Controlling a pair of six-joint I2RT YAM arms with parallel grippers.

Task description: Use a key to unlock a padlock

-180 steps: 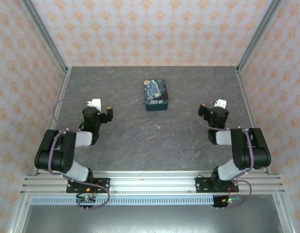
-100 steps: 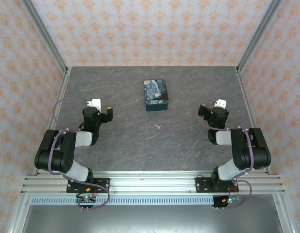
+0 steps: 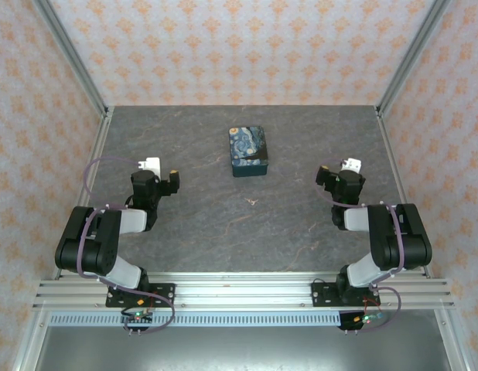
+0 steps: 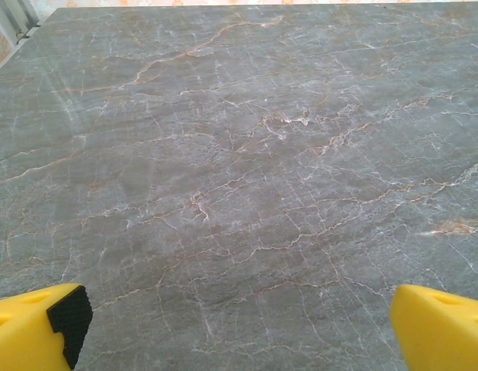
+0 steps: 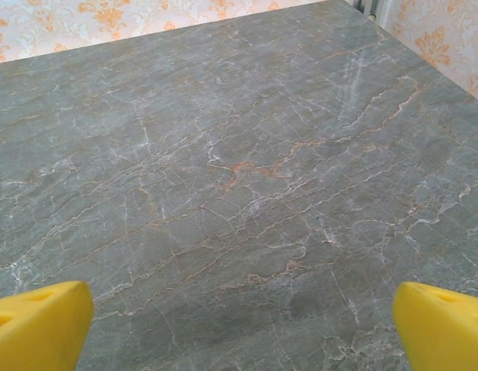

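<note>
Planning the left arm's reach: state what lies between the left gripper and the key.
Bare table, nothing else, between the left gripper and the key, seen in the top view.

Left arm (image 3: 92,239), right arm (image 3: 394,236) folded, elbows back. Left tool (image 4: 239,328) jaws wide apart, empty; right tool (image 5: 239,328) same.

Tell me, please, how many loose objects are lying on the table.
2. The dark blue tin sits at the far middle of the table; the tiny pale key lies on its near side, apart from it. Anything inside the tin would be hidden.
</note>
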